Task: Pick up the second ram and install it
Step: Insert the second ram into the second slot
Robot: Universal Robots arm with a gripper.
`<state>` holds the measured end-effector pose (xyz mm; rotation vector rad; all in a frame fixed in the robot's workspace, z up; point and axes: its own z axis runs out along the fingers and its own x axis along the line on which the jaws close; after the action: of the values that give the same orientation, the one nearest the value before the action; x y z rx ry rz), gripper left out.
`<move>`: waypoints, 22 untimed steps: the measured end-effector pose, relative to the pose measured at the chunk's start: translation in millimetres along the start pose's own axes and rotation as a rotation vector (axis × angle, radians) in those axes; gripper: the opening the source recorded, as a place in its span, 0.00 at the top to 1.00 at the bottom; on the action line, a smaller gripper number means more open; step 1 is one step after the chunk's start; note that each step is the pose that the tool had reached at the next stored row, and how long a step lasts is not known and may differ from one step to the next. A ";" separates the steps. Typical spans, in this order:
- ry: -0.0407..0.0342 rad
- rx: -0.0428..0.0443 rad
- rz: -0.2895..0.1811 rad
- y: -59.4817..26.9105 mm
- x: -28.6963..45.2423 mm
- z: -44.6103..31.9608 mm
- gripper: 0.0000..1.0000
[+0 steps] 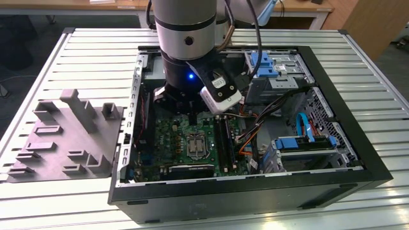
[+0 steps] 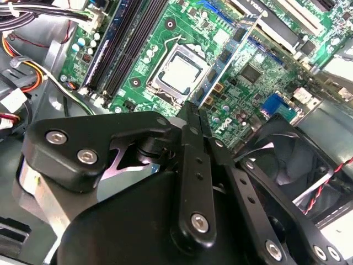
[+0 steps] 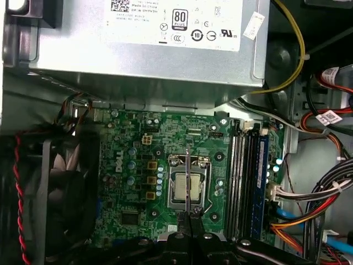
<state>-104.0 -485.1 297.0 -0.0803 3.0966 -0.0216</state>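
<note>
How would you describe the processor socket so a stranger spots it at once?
Look into the open black computer case, at the green motherboard on its floor. Near the board's middle, between the black fan and the long black memory slots, lies the processor socket: the only square, silvery metal frame there.

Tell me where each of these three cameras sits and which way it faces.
Exterior view: off the arm, raised, looking down into the open computer case; the arm shows.
Second wrist view: at the wrist, looking past the gripper onto the motherboard.
First wrist view: at the wrist, looking along the gripper onto the same board.
Both wrist views share the processor socket.
</note>
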 end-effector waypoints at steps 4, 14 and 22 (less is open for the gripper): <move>0.0000 -0.0001 0.000 -0.3 -6.8 0.8 0.88; 0.0000 0.0000 0.000 -1.1 -22.7 2.0 0.88; 0.0003 0.0000 0.000 -1.9 -38.5 2.9 0.88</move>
<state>-65.4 -485.1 295.7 -0.0803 3.0969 -0.0216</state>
